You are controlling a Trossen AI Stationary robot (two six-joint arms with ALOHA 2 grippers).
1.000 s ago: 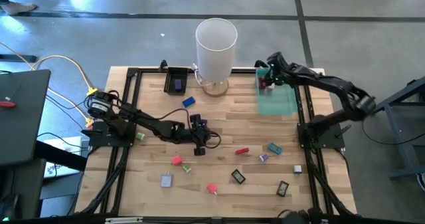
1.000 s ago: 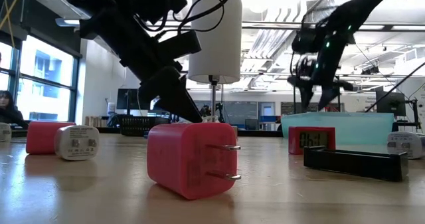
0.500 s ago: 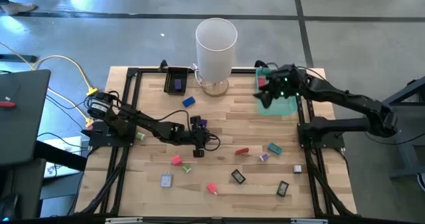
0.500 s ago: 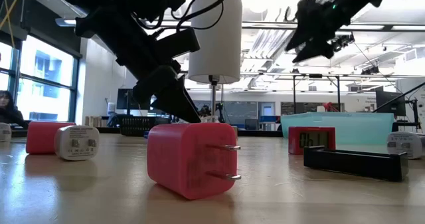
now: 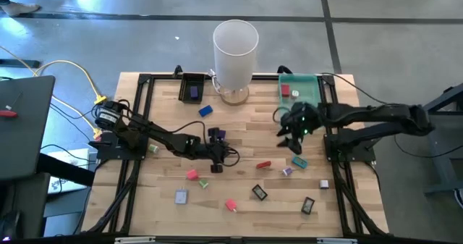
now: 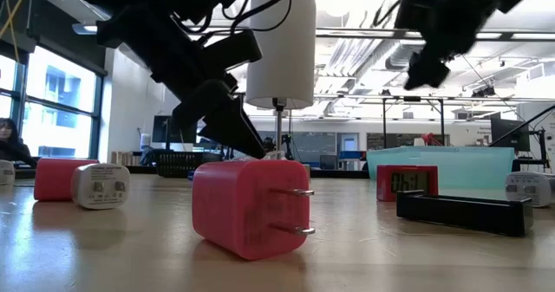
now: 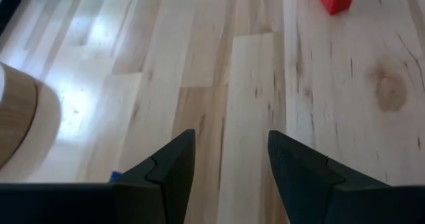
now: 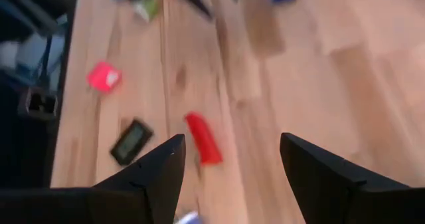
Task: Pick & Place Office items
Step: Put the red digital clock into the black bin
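The right claw (image 5: 292,132) hangs with fingers apart and empty over the wooden bench (image 5: 239,121), near the flat red plastic bar (image 5: 263,164). It seems between placements; next it likely needs lowering around that bar. The left claw (image 5: 217,157), also apart, waits mid-bench.

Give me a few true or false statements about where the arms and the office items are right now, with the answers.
1. Both grippers are empty, fingers apart. True: the left gripper and the right gripper hold nothing.
2. The green tray holds a red item. True.
3. The right gripper hangs over the green tray. False: it is above the table, near a teal item.
4. The white cylinder lies on its side. False: it stands upright.
5. The red block lies between the two grippers. True.
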